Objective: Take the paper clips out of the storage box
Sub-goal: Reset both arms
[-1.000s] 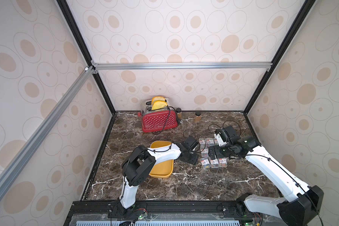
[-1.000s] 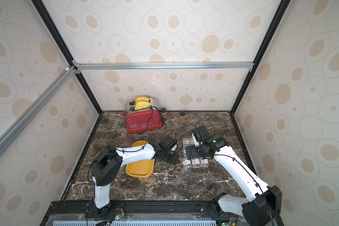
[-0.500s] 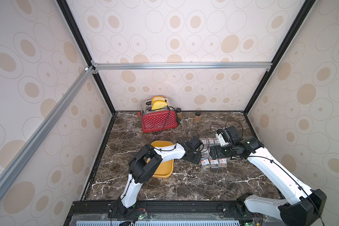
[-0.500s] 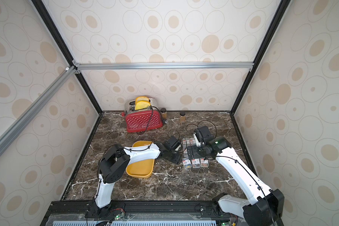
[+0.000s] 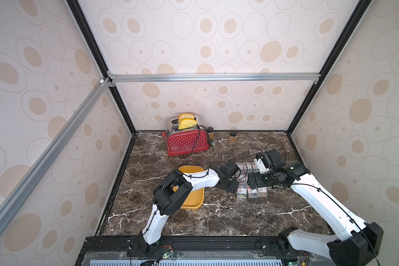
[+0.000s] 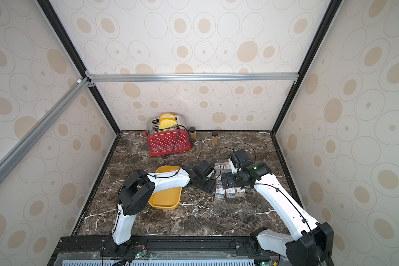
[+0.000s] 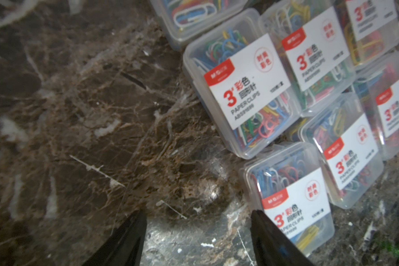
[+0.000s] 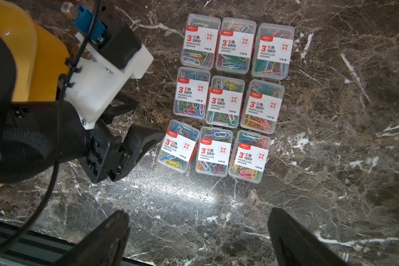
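Observation:
Several clear cases of paper clips (image 8: pixel 225 102) lie in a three-by-three block on the marble, right of the storage box (image 5: pixel 194 200), and show in both top views (image 6: pixel 228 192). The yellow storage box (image 6: pixel 168 198) holds nothing I can see where the left arm does not cover it. My left gripper (image 7: pixel 198 214) is open low over bare marble. One of its fingertips (image 7: pixel 260 221) is beside the nearest case (image 7: pixel 290 195). In the right wrist view the left gripper (image 8: pixel 143 119) sits at the block's edge. My right gripper (image 8: pixel 199 213) hangs open above the block, holding nothing.
A red white-dotted toaster (image 5: pixel 187 141) with yellow slices stands at the back wall, its black cord trailing in front. Two small brown jars (image 5: pixel 232 137) stand beside it. The patterned enclosure walls close in on three sides, with a black rail at the front edge.
The left gripper's jaws have spread wider. The left arm has reached a little further right toward the cases. The right arm has barely moved.

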Controlling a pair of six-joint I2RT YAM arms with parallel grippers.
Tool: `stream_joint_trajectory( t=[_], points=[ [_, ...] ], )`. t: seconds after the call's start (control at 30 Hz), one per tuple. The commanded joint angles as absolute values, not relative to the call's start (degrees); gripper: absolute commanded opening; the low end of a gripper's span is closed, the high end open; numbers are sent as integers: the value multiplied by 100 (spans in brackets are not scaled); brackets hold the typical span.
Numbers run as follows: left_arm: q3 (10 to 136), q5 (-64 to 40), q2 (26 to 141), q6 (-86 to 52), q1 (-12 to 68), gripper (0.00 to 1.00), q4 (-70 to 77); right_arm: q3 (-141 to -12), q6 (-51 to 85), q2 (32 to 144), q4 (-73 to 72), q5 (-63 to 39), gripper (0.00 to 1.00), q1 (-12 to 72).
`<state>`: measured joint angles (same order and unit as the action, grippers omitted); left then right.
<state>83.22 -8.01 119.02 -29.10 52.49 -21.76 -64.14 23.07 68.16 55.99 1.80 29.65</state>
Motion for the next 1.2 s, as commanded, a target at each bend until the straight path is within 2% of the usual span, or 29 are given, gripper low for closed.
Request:
stream_joint_trajectory(
  t=[0.0,0.1,0.23,0.37,0.43,0.5,0.57,0.67,0.77,0.93,1.17],
  points=[
    [8173,-438,11440,-2877,5300,85,-2311,-6380,2200,6660,5640,156,100,2912],
    [8050,-149,11061,-2841,5302,99,-2441,-6434,2152,6673,5673,176,100,2897],
    [7898,266,10463,-2777,5255,99,-2670,-6469,2131,6745,5625,241,100,2865],
    [7419,589,9496,-2710,4922,99,-2688,-6323,2069,6843,5254,799,100,2847],
    [7177,1161,8905,-2532,4679,99,-2834,-5894,1906,6569,4406,1328,100,2851],
    [6864,1568,8301,-2272,4284,99,-2827,-5077,1575,6106,2963,1959,100,2838],
    [6464,1752,7703,-1972,3652,99,-2740,-4389,1252,5905,1675,2543,100,2732],
    [5825,1733,7114,-1472,2603,99,-2345,-4203,1169,6275,1160,2638,100,2363],
    [5252,1557,6948,-1041,1608,99,-1787,-3964,1034,6575,445,2733,100,2174],
    [4534,1062,7263,-757,380,99,-804,-3512,725,6899,-844,2740,100,1795],
    [3358,982,7597,-338,-31,99,1609,-3301,685,7189,-1498,2074,100,947]
  ],
)
